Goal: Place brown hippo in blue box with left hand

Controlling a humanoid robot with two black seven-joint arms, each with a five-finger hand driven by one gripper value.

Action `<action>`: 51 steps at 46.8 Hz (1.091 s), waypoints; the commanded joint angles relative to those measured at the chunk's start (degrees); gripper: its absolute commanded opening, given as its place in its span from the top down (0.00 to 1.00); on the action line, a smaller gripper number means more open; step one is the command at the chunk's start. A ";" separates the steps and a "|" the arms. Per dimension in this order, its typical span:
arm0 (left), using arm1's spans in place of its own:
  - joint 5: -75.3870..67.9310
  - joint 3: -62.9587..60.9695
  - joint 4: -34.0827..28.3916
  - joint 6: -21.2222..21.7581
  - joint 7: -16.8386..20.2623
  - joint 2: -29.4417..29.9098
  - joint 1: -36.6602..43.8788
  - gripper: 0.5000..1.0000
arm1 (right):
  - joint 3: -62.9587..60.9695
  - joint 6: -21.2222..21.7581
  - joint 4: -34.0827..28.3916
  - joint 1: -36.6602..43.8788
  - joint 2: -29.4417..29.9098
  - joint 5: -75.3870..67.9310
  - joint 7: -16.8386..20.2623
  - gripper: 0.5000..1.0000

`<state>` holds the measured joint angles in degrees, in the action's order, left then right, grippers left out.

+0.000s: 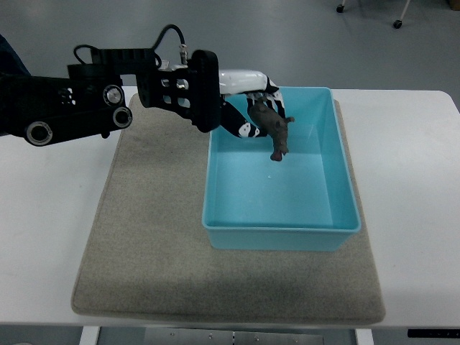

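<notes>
My left arm reaches in from the left edge, and its hand (253,108) hangs over the far left corner of the blue box (282,230). The fingers are curled around a brown hippo (276,129), which dangles head-down above the box's floor. The box is an open rectangular bin sitting on a beige mat (151,237). Part of the hippo's body is hidden by the black-and-white fingers. My right arm does not show.
The mat lies on a white table (413,187). Chair casters (397,24) stand on the grey floor beyond the table's far edge.
</notes>
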<state>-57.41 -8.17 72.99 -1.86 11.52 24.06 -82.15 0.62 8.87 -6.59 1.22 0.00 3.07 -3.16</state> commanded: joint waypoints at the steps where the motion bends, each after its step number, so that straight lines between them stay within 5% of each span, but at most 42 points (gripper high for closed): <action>1: -3.93 -0.17 -0.47 -0.42 0.00 -2.17 2.25 1.00 | 0.00 0.00 0.00 0.01 0.00 0.00 0.00 0.13; 22: -7.90 -0.26 -2.32 -0.77 0.00 -5.69 8.23 1.00 | 0.00 0.00 0.00 0.01 0.00 0.00 0.00 0.13; 30: -7.72 -0.09 -2.23 0.02 0.35 -5.69 9.03 0.50 | 0.00 0.00 0.00 0.01 0.00 0.00 0.00 0.13; 45: -6.66 0.62 -1.88 0.37 1.05 -5.42 9.64 0.14 | 0.00 0.00 0.00 0.01 0.00 0.00 0.00 0.13; 51: -6.49 2.37 -2.32 2.21 1.05 -4.98 9.64 0.07 | 0.00 0.00 0.00 0.01 0.00 0.00 0.00 0.13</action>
<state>-64.01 -7.07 71.04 -1.04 12.56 18.87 -72.50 0.62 8.88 -6.59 1.23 0.00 3.08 -3.16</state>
